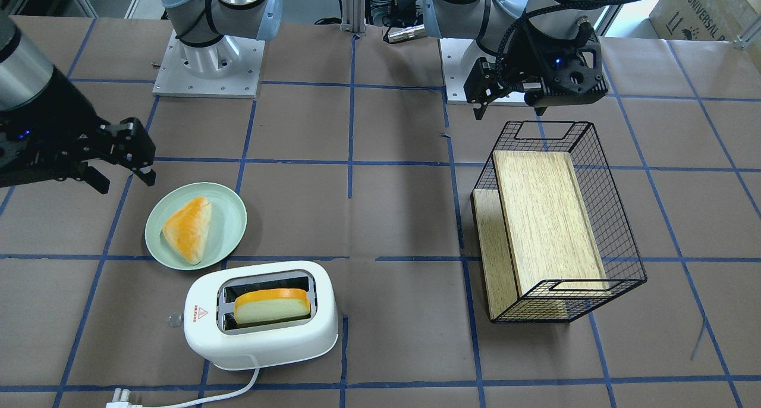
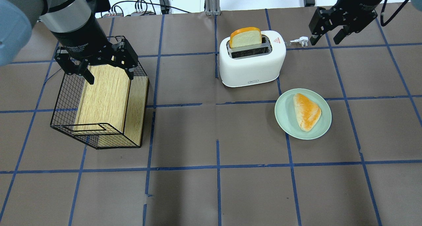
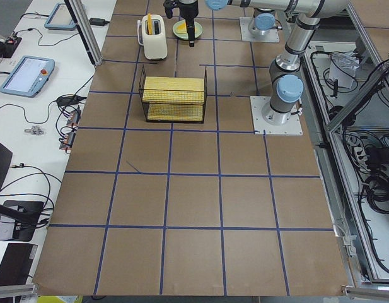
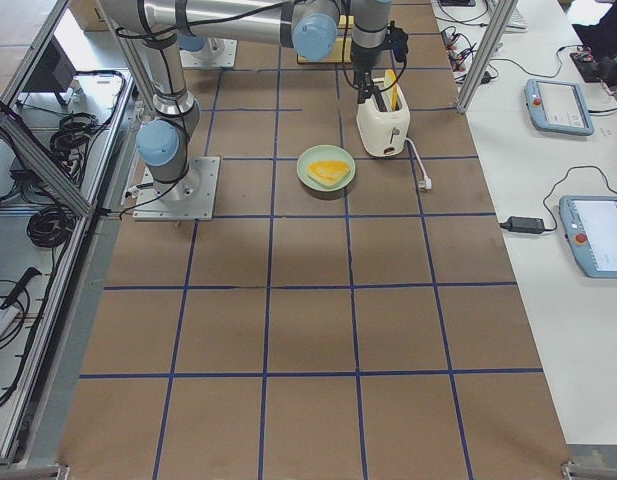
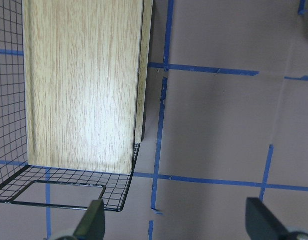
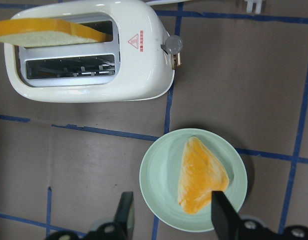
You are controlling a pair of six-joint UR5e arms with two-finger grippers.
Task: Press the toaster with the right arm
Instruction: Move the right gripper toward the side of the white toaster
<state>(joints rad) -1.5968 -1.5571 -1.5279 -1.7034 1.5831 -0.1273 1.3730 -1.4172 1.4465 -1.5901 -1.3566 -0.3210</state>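
Overhead exterior view, left to right: the left gripper (image 2: 110, 78) is held spread open and empty above a black wire basket (image 2: 66, 97) containing a wooden board (image 2: 102, 97). The white toaster (image 2: 252, 66) is seen mid-tabletop (image 2: 230, 186) on the far side, with a bread slice (image 2: 245, 37) in one slot and a green plate (image 2: 286, 120) nearby. The right gripper (image 2: 325, 41) is held released, raised, apart from the toaster.

1. The white rounded two-slot toaster (image 2: 252, 63) stands upright on the counter (image 2: 211, 186), off to the left of the right claw (image 2: 325, 40) and apart from it.
2. Its clear lever knob (image 6: 172, 44) faces the claw's side.
3. The claw hangs with prongs spread, holding nothing.
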